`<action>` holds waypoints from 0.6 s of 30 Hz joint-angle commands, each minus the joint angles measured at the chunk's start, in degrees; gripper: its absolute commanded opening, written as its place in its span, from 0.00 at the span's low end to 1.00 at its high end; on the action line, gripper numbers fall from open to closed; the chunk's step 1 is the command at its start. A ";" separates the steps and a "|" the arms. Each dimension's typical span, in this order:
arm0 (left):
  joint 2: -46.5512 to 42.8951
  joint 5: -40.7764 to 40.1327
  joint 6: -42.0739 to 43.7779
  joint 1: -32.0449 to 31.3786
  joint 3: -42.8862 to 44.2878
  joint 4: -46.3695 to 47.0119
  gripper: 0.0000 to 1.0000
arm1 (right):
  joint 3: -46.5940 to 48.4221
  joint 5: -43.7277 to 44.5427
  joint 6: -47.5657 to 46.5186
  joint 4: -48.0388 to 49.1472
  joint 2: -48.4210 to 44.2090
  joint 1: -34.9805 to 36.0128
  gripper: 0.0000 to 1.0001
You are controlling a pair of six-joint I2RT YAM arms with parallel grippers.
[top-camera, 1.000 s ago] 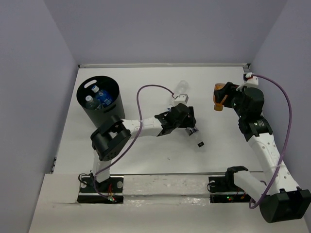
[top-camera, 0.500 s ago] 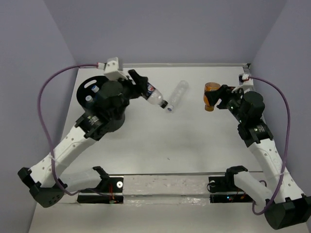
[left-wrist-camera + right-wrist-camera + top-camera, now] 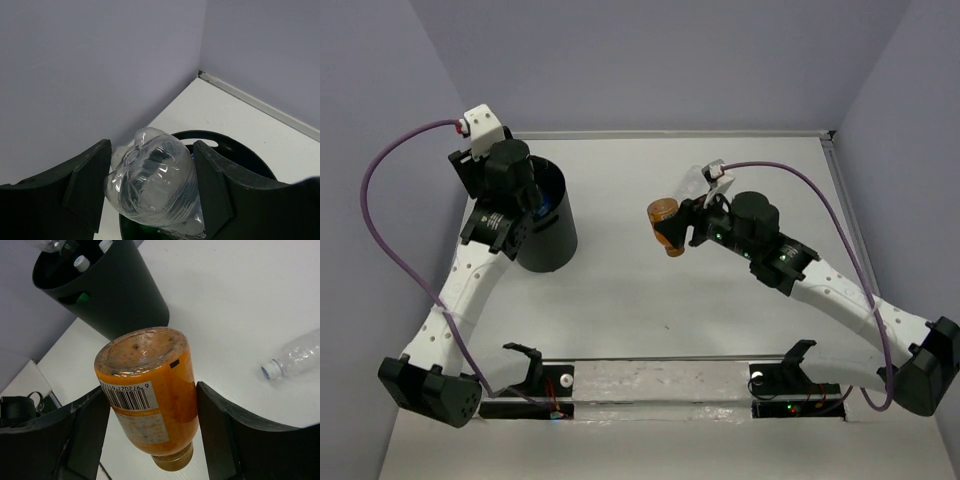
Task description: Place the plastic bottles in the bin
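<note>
My left pincer (image 3: 150, 200) is clamped on a crumpled clear plastic bottle (image 3: 155, 180), held over the black cylindrical plastic bin (image 3: 548, 245) at the top view's upper left. My right pincer (image 3: 152, 430) grips an orange plastic bottle (image 3: 150, 385) mid-frame, in the air beside that bin.

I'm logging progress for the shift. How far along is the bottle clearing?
Done: at least two capped bottles sit in the bin. In hand: the left hand holds a clear bottle over the bin's mouth; the right hand holds the orange bottle, not yet at the bin. Left: one lone bottle lying on the table.
</note>
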 commanded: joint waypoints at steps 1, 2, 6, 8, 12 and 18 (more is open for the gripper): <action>3.52 -5.05 6.49 1.31 -1.34 8.79 0.19 | 4.87 3.88 -2.34 5.95 2.73 6.29 0.45; 4.75 -5.14 6.49 1.31 -1.60 9.57 0.20 | 5.31 5.79 -2.61 6.56 4.13 8.30 0.45; 5.12 -1.03 3.34 1.23 -4.93 11.34 0.51 | 8.29 6.17 -3.57 8.50 7.74 11.47 0.45; 4.59 0.57 2.89 1.23 -5.65 11.95 0.73 | 11.01 5.55 -3.66 9.82 9.50 12.00 0.45; 3.62 3.29 1.40 1.23 -3.38 10.11 0.99 | 17.34 3.71 -3.49 11.57 16.08 12.63 0.45; 0.55 12.43 -3.35 1.23 1.82 2.38 0.99 | 25.60 0.72 -1.03 16.76 24.18 13.76 0.45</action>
